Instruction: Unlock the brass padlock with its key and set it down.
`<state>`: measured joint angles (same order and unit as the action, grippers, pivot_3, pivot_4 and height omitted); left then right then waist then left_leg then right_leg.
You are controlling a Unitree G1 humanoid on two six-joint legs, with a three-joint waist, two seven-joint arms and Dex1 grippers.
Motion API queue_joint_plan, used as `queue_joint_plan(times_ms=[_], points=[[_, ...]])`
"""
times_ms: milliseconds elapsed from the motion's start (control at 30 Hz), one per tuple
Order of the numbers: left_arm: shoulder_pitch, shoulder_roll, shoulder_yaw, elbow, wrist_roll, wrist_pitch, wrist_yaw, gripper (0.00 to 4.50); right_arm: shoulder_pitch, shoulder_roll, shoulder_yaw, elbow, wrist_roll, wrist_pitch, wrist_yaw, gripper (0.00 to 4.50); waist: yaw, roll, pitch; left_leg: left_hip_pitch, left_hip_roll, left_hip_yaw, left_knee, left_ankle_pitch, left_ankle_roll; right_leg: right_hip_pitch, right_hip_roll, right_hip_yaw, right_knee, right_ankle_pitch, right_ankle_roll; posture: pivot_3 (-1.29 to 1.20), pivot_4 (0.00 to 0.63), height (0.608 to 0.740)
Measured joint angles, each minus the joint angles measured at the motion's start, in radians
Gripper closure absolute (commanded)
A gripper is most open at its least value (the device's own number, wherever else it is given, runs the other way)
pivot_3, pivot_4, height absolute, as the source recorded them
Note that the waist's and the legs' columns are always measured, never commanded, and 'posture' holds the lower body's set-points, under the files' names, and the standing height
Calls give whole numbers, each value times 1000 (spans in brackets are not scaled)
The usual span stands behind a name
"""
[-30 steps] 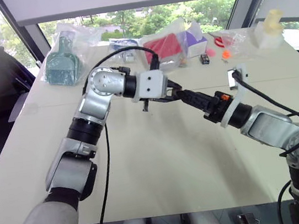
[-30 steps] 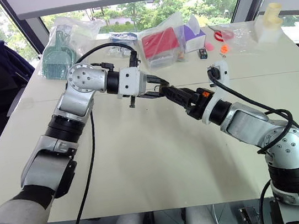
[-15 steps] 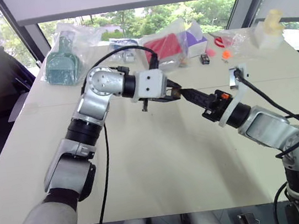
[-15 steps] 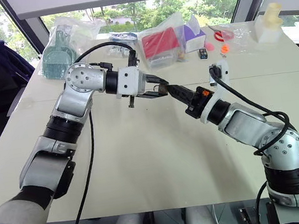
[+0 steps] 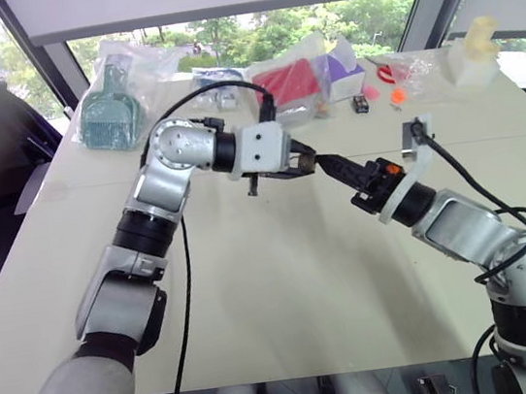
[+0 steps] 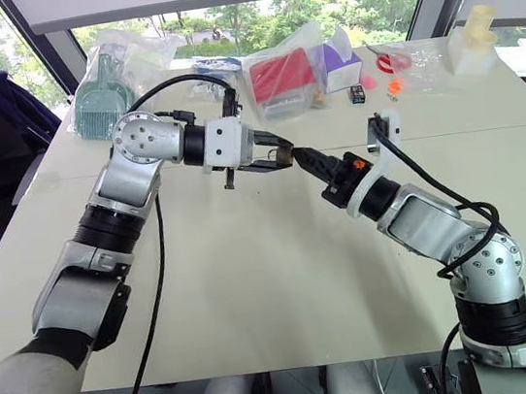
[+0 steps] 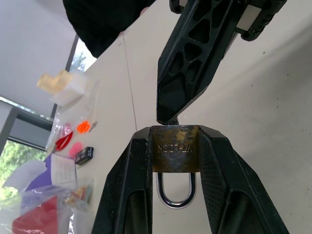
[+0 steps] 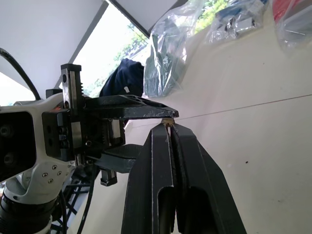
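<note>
1. The left pincer [image 7: 175, 161] is clenched on the brass padlock [image 7: 175, 148], held above the table [image 5: 286, 292]; black fingers [image 7: 127, 185] cover both sides of the body, leaving only its stamped face and the lower curve of the silvery shackle showing.
2. The right pincer [image 8: 169, 127] is squeezed closed, its tips meeting the padlock's end face.
3. The key [image 7: 171, 120] shows only as a thin sliver between those tips and the lock; how deep it sits cannot be told.
4. In the head views, the padlock [image 5: 306, 162] is a tiny speck where both pincers meet.
5. Bagged items at the table's far edge are hard to identify.
</note>
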<state>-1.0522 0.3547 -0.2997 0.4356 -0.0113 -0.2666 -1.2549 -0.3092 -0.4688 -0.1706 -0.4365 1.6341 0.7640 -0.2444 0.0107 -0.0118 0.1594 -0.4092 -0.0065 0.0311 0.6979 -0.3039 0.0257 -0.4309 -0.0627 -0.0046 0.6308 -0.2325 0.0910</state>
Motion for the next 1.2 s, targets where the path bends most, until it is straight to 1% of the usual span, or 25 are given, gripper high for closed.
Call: queue_joint_plan(times_ms=[167, 267, 400, 533, 733, 833, 900, 933, 967, 1000, 1100, 1200], points=[[0, -2, 0, 18, 7, -48, 31, 3797, 0, 26, 0, 0, 21, -27, -32, 4486, 0, 0, 0, 0, 0, 0, 0, 0, 0, 0, 0, 0, 0, 0, 0, 0, 150, 740], [0, -4, 0, 48, 38, -145, 85, 3797, -2, 70, -2, 4, 65, -65, -89, 4486, 0, 0, 0, 0, 0, 0, 0, 0, 0, 0, 0, 0, 0, 0, 0, 0, 150, 740], [0, -9, 1, 108, 122, -326, 222, 3797, -19, 138, -5, 9, 163, -146, -213, 4486, 0, 0, 0, 0, 0, 0, 0, 0, 0, 0, -1, 0, 0, 0, 0, 0, 150, 740], [0, -5, 0, 162, 216, -486, 353, 3797, -23, 188, -5, 8, 241, -211, -294, 4486, 0, 0, 0, 0, 0, 0, 0, 0, 0, 0, -1, 0, 0, 1, 1, 0, 150, 740], [-1, 19, 3, 205, 371, -657, 568, 3797, -43, 253, -4, -2, 310, -286, -379, 4486, -1, 0, 0, 0, 0, 0, 0, 0, 0, 0, -1, 0, 0, 1, 1, 0, 150, 740], [-8, 19, -2, 228, 383, -678, 593, 3797, -51, 239, -2, 0, 308, -289, -386, 4486, 2, 0, 0, 0, 0, 0, 0, 0, 0, 0, -1, 0, 0, 1, 1, 0, 150, 740], [-16, 17, -23, 245, 352, -676, 554, 3797, -50, 195, -4, 5, 274, -281, -370, 3936, 2, 0, 0, 0, 0, 1, 0, 0, 0, 1, -2, 0, 0, 1, 1, 0, 150, 740], [-20, 11, -33, 254, 313, -663, 512, 3797, -43, 148, -5, 6, 230, -265, -340, 3633, 2, 0, 0, 0, 0, 1, 0, 0, 0, 1, -2, 0, -1, 1, 1, 0, 150, 740], [-26, 5, -33, 264, 270, -637, 468, 3797, -29, 84, -5, 8, 180, -238, -299, 3167, 2, 0, 0, 0, -1, 1, 0, 0, 0, 1, -2, 0, -1, 1, 1, 0, 150, 740], [-35, 5, -33, 274, 238, -613, 438, 3797, -20, 46, -12, 7, 143, -219, -264, 2606, 0, 0, 0, 0, -1, 1, 0, 0, 0, 1, -2, 0, -1, 1, 1, 0, 150, 740], [-81, 2, -30, 293, 172, -564, 372, 3797, -4, -87, -13, -7, 28, -150, -136, 1142, -1, 0, 0, 0, 0, 1, 0, 0, 0, 0, -1, 0, -1, 1, 1, 0, 150, 740], [-111, -4, -29, 294, 136, -546, 336, 3797, 10, -184, 11, -60, -94, -86, -4, 1142, -3, 0, 0, 1, 1, 1, -1, 0, 1, 0, 1, 0, -1, 1, 1, 0, 150, 740]])
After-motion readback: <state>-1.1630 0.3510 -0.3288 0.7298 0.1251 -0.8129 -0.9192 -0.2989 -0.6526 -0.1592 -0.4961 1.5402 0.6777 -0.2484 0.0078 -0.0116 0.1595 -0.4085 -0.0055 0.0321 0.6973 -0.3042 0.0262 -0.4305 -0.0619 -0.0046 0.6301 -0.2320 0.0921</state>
